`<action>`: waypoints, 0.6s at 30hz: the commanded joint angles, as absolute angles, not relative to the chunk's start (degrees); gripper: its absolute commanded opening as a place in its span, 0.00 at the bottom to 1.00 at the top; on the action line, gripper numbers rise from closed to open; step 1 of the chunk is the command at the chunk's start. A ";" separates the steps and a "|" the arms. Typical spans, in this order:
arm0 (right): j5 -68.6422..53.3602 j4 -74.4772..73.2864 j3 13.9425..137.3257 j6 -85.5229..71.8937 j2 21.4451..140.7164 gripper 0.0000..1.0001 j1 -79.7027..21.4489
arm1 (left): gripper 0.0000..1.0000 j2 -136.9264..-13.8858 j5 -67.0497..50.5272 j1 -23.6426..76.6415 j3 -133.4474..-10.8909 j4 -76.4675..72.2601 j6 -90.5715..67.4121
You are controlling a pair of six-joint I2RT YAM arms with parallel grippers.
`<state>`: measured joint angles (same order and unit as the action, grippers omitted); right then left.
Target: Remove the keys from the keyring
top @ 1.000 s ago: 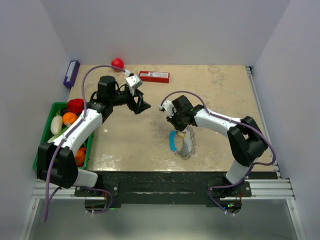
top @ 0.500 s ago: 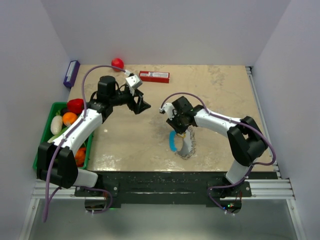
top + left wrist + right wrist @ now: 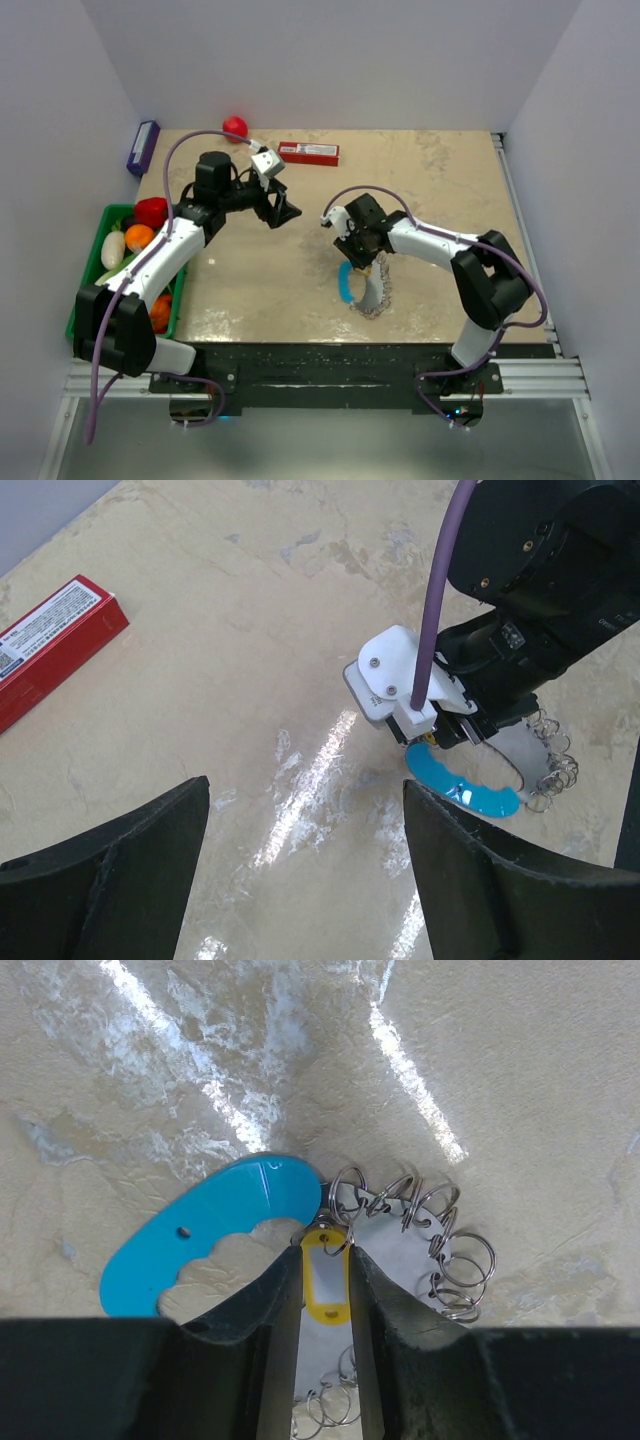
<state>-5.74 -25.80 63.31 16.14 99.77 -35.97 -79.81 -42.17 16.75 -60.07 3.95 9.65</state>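
The keyring [image 3: 450, 1260] lies on the table as a floppy loop of silver wire rings with a bright blue curved piece [image 3: 215, 1215] on one side. It also shows in the top view, keyring [image 3: 370, 295], and in the left wrist view, keyring [image 3: 460, 783]. The keys show as one small yellow tag [image 3: 324, 1290], hooked on a ring beside the blue piece. My right gripper [image 3: 324, 1260] is down on the table with its narrow jaws touching both long edges of the tag; from above, the right gripper [image 3: 362, 262] hides most of it. My left gripper [image 3: 285, 212] hovers open and holds nothing, well left of the ring.
A red rectangular box [image 3: 308, 153] lies at the back, and a red ball [image 3: 235, 127] sits behind it to the left. A green bin [image 3: 95, 300] of fruit stands off the table's left edge. A purple block [image 3: 143, 147] lies at the far left corner.
My right gripper has shifted slightly over the keyring and its jaws have widened a little. The left arm has not moved.
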 commanded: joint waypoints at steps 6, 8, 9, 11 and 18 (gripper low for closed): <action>-7.91 -24.17 63.28 15.21 101.16 0.25 -35.16 | 0.82 -78.58 -43.68 16.35 -59.41 1.49 10.02; -8.00 -23.99 63.54 15.20 101.51 0.25 -35.16 | 0.83 -78.66 -43.68 16.35 -59.33 1.49 10.02; -8.43 -24.17 63.63 15.12 101.69 0.25 -35.16 | 0.83 -78.58 -43.68 16.35 -59.33 1.58 10.19; -8.79 -24.34 63.98 15.12 102.13 0.24 -35.24 | 0.83 -78.49 -43.59 16.35 -59.15 1.49 10.20; -7.82 -23.38 63.55 15.29 101.87 0.00 -35.16 | 0.83 -78.49 -43.68 16.35 -59.06 1.41 10.20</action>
<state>-7.25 -24.58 63.40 15.62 101.89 -35.29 -79.81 -42.78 16.75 -59.24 3.92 9.65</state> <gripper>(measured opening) 0.103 0.825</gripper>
